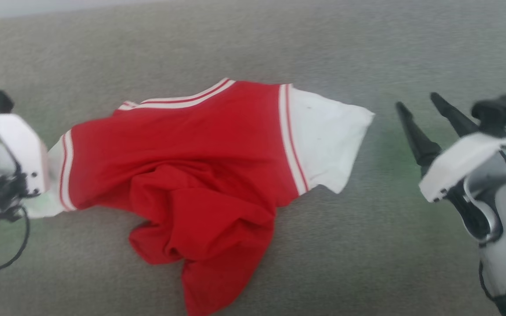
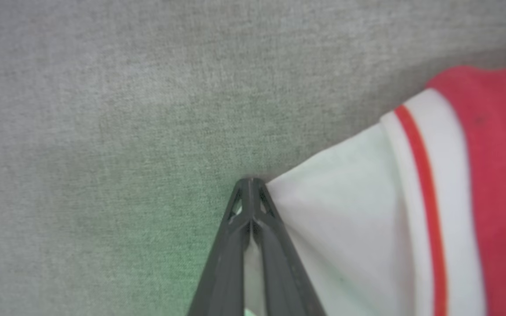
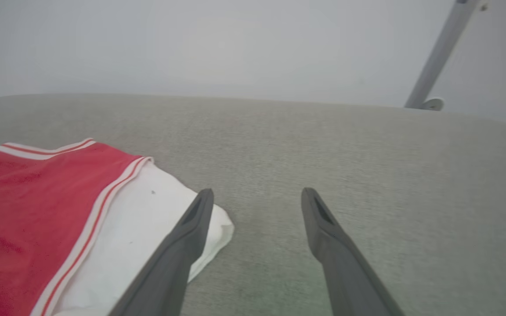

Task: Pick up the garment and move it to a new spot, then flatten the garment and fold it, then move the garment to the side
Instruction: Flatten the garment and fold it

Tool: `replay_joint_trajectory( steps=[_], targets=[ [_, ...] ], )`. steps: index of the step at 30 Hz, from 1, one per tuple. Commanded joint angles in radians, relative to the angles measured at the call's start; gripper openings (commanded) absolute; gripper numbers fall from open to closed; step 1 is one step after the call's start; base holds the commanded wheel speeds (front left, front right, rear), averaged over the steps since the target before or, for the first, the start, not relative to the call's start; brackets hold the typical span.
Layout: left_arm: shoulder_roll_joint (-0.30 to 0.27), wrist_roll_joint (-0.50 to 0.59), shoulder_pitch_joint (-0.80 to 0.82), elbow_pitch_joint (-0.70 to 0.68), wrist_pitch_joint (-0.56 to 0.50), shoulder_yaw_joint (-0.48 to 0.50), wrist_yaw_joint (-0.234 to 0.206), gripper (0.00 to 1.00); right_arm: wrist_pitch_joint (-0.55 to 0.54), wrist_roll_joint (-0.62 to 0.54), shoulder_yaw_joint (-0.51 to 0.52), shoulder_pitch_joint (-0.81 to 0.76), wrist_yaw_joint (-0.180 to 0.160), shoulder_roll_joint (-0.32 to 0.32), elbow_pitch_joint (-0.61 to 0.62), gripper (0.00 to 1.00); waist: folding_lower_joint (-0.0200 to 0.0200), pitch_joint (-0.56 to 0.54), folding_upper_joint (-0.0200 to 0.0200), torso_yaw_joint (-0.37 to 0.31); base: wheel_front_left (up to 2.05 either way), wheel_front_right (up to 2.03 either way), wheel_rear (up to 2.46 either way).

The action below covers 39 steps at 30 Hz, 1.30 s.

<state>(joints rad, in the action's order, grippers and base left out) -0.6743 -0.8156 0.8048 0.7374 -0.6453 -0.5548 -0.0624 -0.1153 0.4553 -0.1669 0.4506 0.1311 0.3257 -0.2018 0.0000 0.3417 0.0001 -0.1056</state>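
The garment [image 1: 191, 149], a red T-shirt with white sleeves and red-white stripe trim, lies across the grey cloth surface with its lower half bunched in folds. No chest letters show. My left gripper [image 2: 249, 184] is shut on the edge of the white left sleeve [image 2: 349, 210], with white cloth showing between the fingers. In the head view the left arm's white wrist housing [image 1: 16, 149] covers that sleeve's end. My right gripper [image 1: 420, 105] stands open just right of the other white sleeve [image 1: 327, 136]. Its left finger [image 3: 191, 228] is still short of that sleeve's corner [image 3: 218, 228].
The grey fabric surface [image 1: 367, 245] stretches wide on all sides of the shirt. Its far edge meets a pale wall [image 3: 235, 44]. A slanted grey metal pole [image 3: 442, 52] rises behind the far right edge.
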Motion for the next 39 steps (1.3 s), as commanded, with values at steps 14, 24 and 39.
replay_joint_trajectory(
  steps=[14,24,39],
  targets=[
    [0.167,0.037,0.145,0.140,0.099,-0.058,0.087,0.00,-0.362,0.070,-0.178,0.232,-0.001,0.046,-0.194,1.00,0.0000,0.075,-0.0001,0.141,0.00,0.00,0.00],
    [0.220,0.033,0.204,0.263,0.138,-0.075,0.136,0.00,-0.654,0.085,-0.244,0.300,-0.001,0.029,-0.398,0.00,0.0000,0.075,-0.0001,0.155,0.00,0.00,0.00],
    [0.219,0.055,0.353,0.304,0.148,-0.092,0.163,0.00,-0.661,0.210,-0.210,0.427,-0.001,0.048,-0.349,0.00,0.0000,-0.068,-0.0001,0.129,0.00,0.00,0.00]
  ],
)
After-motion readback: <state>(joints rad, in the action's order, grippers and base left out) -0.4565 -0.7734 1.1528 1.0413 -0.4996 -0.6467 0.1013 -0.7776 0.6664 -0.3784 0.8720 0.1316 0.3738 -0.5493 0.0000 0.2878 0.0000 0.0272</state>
